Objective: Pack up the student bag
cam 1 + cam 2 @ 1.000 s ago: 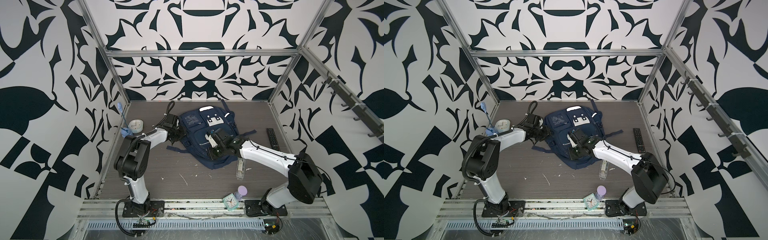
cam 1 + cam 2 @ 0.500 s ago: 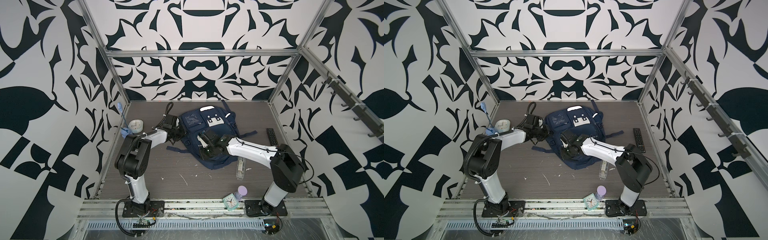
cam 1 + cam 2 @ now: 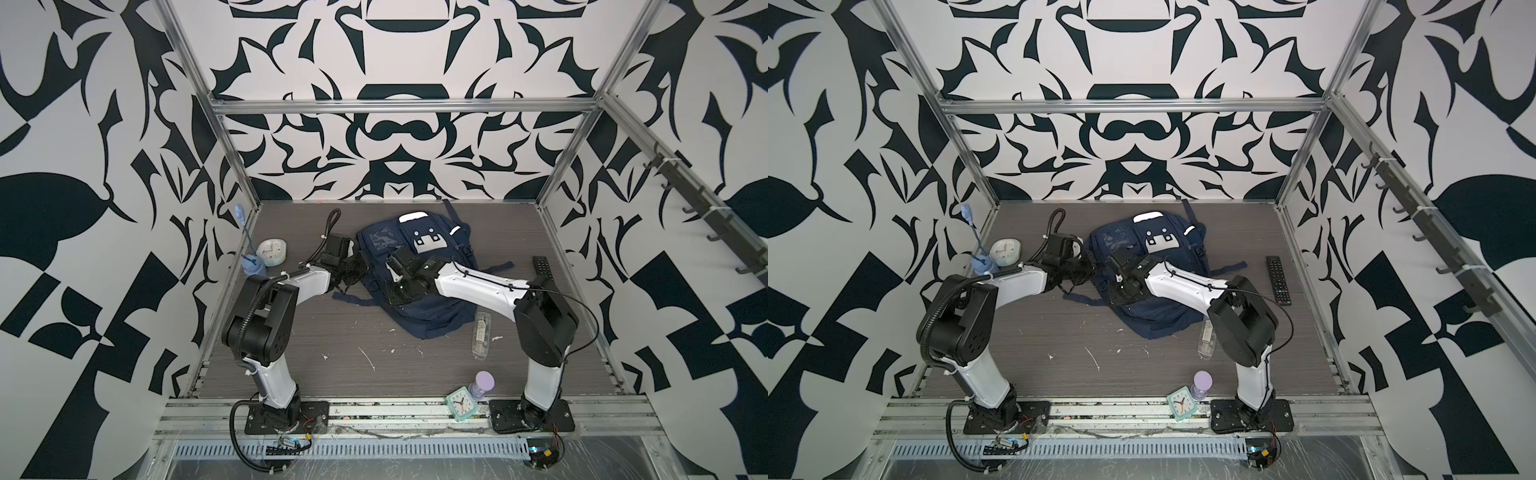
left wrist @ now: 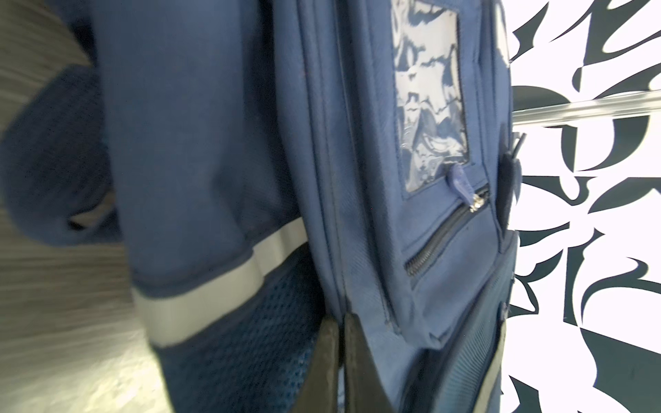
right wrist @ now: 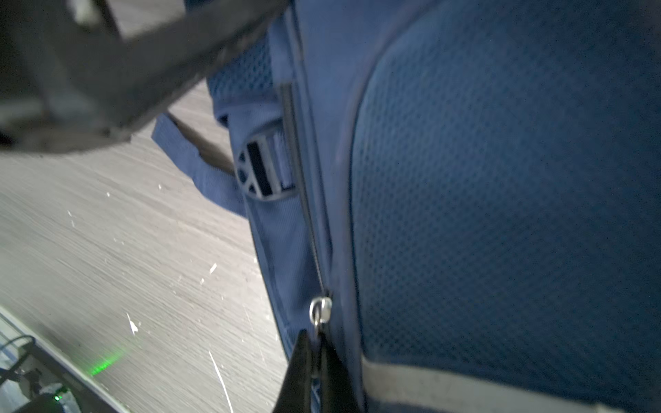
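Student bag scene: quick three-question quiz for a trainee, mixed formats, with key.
1. True or false: the remote lies on the table, outside the student bag.
2. The right end effector is shut on: A a zipper pull; B the remote; C nothing.
3. Is the left end effector open or shut, and on what?
Key: 1 true. 2 A. 3 Shut, on the student bag's side seam.
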